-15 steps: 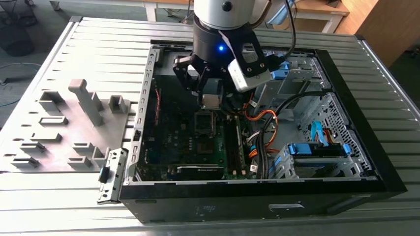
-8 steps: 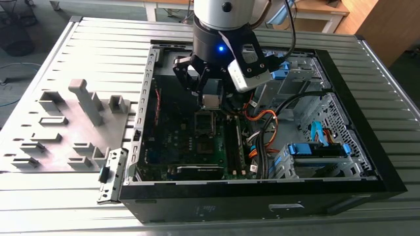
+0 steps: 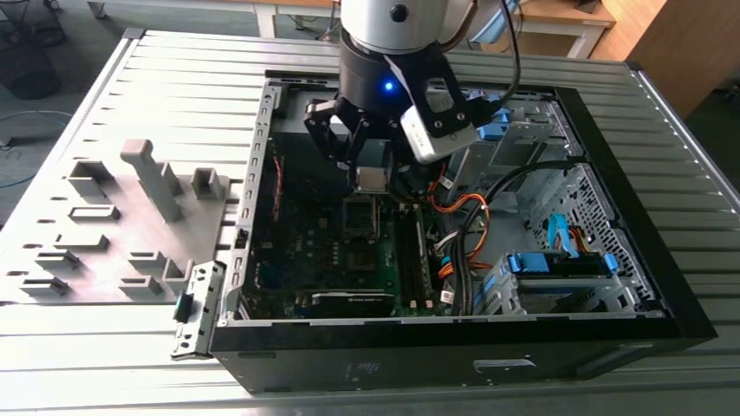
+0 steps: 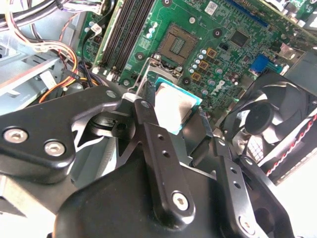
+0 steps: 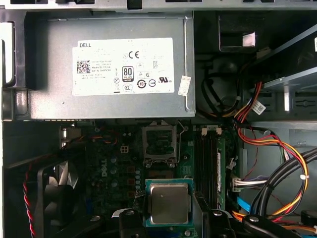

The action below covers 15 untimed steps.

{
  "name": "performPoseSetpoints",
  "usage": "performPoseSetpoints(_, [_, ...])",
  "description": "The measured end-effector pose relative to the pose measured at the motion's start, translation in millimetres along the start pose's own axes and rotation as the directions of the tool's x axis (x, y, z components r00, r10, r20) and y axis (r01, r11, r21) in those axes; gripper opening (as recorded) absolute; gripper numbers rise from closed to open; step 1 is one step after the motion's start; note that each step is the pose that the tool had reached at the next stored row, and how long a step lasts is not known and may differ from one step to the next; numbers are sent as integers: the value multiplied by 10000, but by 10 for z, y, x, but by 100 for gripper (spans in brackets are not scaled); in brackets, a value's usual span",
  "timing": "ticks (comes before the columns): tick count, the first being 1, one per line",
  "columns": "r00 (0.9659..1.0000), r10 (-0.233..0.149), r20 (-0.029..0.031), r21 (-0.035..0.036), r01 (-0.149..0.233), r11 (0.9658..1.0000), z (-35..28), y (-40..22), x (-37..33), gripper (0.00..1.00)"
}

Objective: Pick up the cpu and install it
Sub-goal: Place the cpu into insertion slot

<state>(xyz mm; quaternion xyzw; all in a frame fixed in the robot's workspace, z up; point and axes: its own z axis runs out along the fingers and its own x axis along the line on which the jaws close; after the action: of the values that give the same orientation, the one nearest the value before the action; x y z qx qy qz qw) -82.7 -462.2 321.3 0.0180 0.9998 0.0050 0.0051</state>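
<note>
Currently, black metal gripper (image 5: pixel 171 215) clamps flat square silvery-topped cpu (image 5: pixel 169 201) level, above and apart from open square motherboard socket (image 5: pixel 159 141).

Open computer case (image 3: pixel 439 357), grey power supply (image 5: pixel 49 99)

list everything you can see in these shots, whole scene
cpu: one, silvery-grey top, green edge, above the motherboard, short of the socket
socket: one, dark, metal frame, open and empty, on the motherboard
motherboard: one, green, inside the case
power supply: one, grey box, beside the motherboard
memory sticks: count unclear, green, slotted beside the socket
fan: one, black, at the motherboard's edge
cables: bundle, orange, yellow, black, inside the case
case: one, black, open, on the table
table: one, grey, slatted
fixture tray: one, grey, at the case's exterior-view left
arm: one, silver and black, over the case
gripper: one, black, fingers closed on the cpu
</note>
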Motion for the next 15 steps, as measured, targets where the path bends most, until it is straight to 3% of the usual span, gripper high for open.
performPoseSetpoints(5, [10000, -1, 6, 25, 1, 10000, 31, -2, 39, 47])
performPoseSetpoints(15, [10000, -1, -5, 43, 1, 10000, 210, -12, 55, 47])
